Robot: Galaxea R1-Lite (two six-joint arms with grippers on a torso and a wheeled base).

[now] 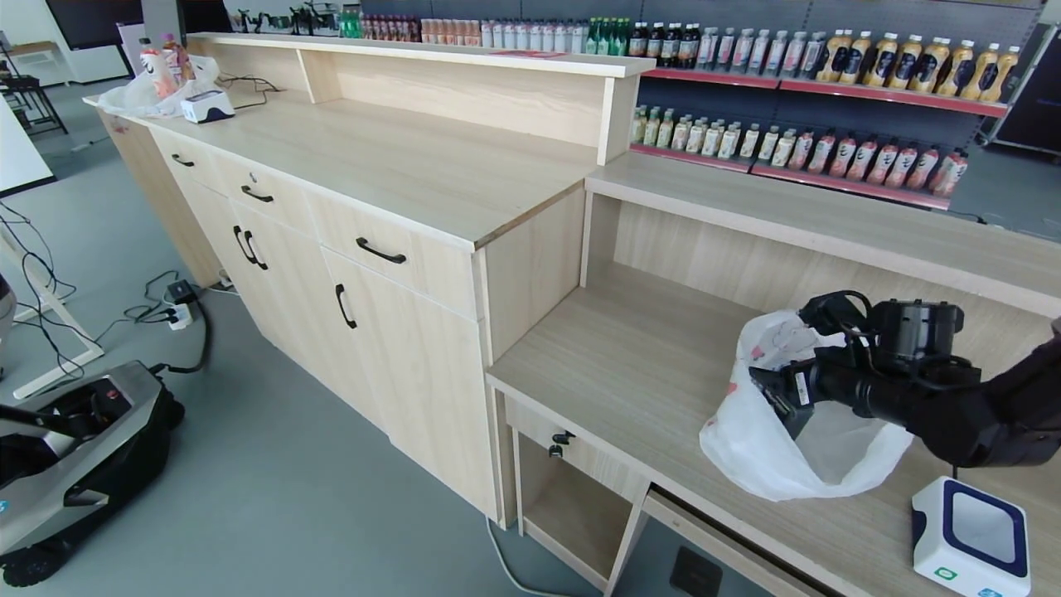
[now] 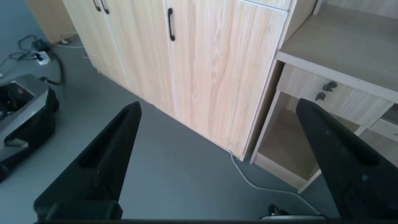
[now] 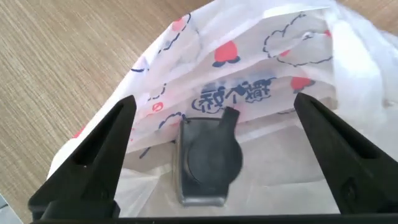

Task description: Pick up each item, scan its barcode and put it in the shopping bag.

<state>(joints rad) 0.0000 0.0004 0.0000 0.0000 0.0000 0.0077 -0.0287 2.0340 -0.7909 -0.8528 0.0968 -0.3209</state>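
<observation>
Shopping bag (image 1: 771,448) on the lower counter (image 1: 630,365), slumped with the mouth gaping up, just beside the white scanner (image 1: 970,535). Thin white plastic, kinda see-through, printed with little red hearts and blue cloud outlines.

Right gripper (image 3: 214,106): spread wide, right at the bag's mouth, clamped on nothing. Down in the bag between the two fingers, a dark grey item (image 3: 208,158), boxy with a round lid-looking top, apart from both fingers as far as can be seen.

Writing-wise: a line of blue lettering across the bag's far wall, plus a small white sticker on the gripper body in the head view, too small to make out.

Left gripper (image 2: 217,106): also wide open, holding nothing, hanging over the grey floor (image 2: 168,168) in front of the light wood cabinet (image 2: 217,56), well apart from the bag.
</observation>
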